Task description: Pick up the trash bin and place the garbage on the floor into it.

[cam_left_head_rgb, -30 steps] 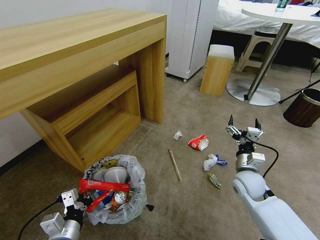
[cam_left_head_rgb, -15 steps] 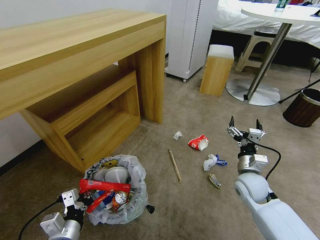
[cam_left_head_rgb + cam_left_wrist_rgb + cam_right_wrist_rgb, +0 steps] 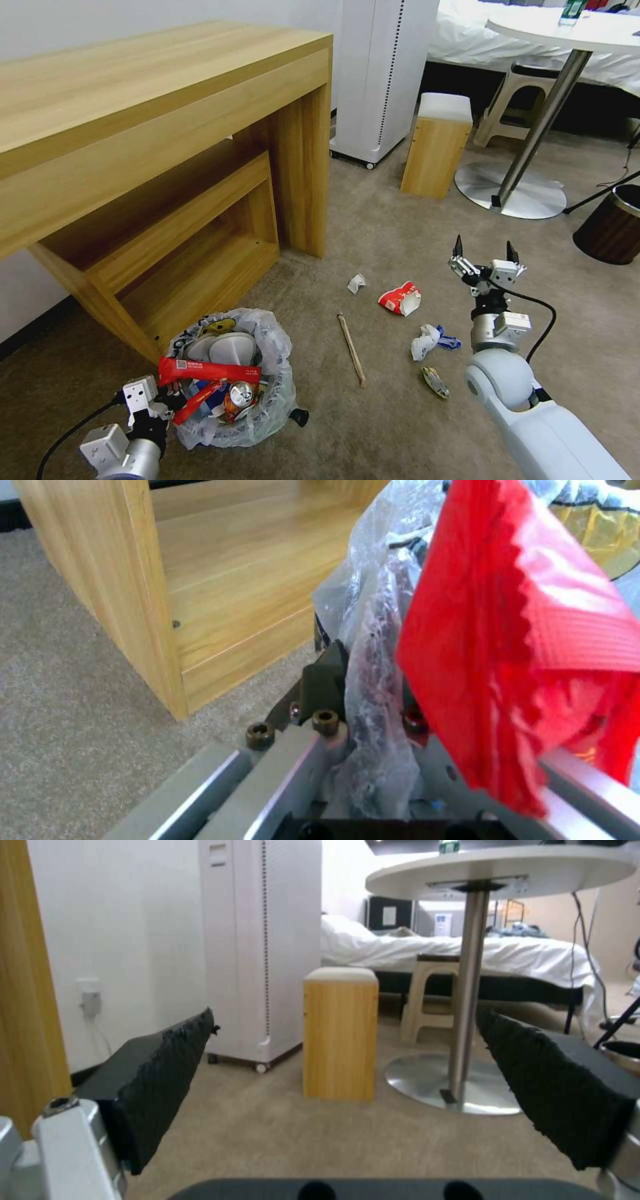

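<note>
Our left gripper pinches the bag-lined rim of the trash bin, which is held up off the floor beside the wooden desk, already heaped with wrappers and a can. We judge the crinkly liner slippery and the bin light, so the rim is the hold. Our right gripper hovers with fingers spread above the carpet, near the red wrapper, crumpled paper and wooden stick
</note>
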### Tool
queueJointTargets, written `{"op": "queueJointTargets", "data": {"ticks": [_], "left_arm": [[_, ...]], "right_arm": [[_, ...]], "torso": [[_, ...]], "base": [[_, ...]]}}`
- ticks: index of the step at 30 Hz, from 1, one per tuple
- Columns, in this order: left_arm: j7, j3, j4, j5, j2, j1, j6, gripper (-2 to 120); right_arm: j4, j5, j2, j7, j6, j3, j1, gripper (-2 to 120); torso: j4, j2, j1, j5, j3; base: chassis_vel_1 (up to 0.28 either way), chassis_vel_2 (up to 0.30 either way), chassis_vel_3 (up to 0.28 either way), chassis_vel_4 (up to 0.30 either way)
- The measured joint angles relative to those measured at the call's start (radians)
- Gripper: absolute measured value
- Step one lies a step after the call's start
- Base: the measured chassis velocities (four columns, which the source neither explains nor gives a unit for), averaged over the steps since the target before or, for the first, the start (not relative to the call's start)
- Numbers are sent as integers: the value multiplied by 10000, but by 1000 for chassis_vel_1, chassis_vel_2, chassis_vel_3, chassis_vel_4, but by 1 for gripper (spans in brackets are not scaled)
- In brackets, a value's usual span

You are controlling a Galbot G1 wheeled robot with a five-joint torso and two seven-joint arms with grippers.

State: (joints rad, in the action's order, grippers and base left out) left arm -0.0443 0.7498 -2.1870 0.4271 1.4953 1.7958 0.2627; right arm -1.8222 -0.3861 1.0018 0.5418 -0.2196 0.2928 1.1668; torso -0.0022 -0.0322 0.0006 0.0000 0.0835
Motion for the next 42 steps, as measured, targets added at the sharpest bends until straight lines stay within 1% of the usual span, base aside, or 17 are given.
{"op": "queueJointTargets", "data": {"ticks": [12,16,19,20,23,25,26,27,29,31,33,34,35,36,39,40,42], "left_arm": [[-1,35,34,-28,26,9,-17,1],[-5,67,141,-15,16,-37,-23,1],[-7,41,268,-23,39,-108,-37,1],[-7,41,268,-23,39,-108,-37,1],[-11,22,351,-33,51,-189,-39,1],[-12,21,362,-34,52,-201,-40,1],[-14,24,420,-35,64,-243,-47,1],[-15,27,464,-41,72,-254,-66,1],[-16,28,486,-43,77,-258,-75,1],[-18,41,547,-44,85,-281,-114,1],[-18,43,565,-44,88,-296,-118,1],[-19,55,593,-43,91,-328,-122,1],[-25,58,628,-38,93,-383,-122,1],[-25,58,628,-38,93,-383,-122,1],[-32,58,699,-26,95,-475,-124,1],[-32,58,699,-26,95,-475,-124,1],[-42,38,763,-25,101,-557,-124,1]], "right_arm": [[103,-67,-28,-29,123,-310,-183,100],[234,-616,-134,72,402,-649,-265,100],[503,-2073,-334,280,1563,-1279,-536,100],[503,-2073,-334,280,1563,-1279,-536,100],[956,-3554,-461,601,2908,-2068,-1067,100],[1055,-3732,-463,667,3044,-2222,-1174,100],[1392,-4317,-461,736,3480,-2700,-1547,100],[1633,-4626,-446,754,3658,-3061,-1779,100],[1799,-4779,-429,748,3741,-3314,-1912,100],[2443,-4978,-321,630,3833,-4219,-2334,100],[2634,-4972,-279,593,3823,-4444,-2432,100],[3097,-4916,-154,541,3732,-4935,-2633,100],[3512,-4719,-18,353,3610,-5361,-2767,100],[3512,-4719,-18,353,3610,-5361,-2767,100],[4149,-4270,228,103,3460,-5997,-2905,100],[4149,-4270,228,103,3460,-5997,-2905,100],[4642,-3726,351,-179,3123,-6546,-2988,100]], "torso": [[-1,-1,-1,0,-3],[-1,0,0,-1,-3],[-1,-1,-1,-1,-3],[-1,-1,-1,-1,-3],[-2,0,-1,0,-2],[-2,0,0,0,-2],[0,0,0,1,-2],[0,-1,-1,-2,-2],[1,0,-1,-2,-2],[0,-1,0,-1,-2],[1,-1,-1,-1,-3],[1,0,-1,-1,-2],[1,0,0,3,-1],[1,0,0,3,-1],[-1,0,-1,-2,-2],[-1,0,-1,-2,-2],[1,0,-1,1,-2]], "base": [[0,0,0,0],[0,0,0,0],[0,0,0,0],[0,0,0,0],[0,0,0,0],[0,0,0,0],[0,0,0,0],[0,0,0,0],[0,0,0,0],[0,0,0,0],[0,0,0,0],[0,0,0,0],[0,0,0,0],[0,0,0,0],[0,0,0,0],[0,0,0,0],[0,0,0,0]]}}
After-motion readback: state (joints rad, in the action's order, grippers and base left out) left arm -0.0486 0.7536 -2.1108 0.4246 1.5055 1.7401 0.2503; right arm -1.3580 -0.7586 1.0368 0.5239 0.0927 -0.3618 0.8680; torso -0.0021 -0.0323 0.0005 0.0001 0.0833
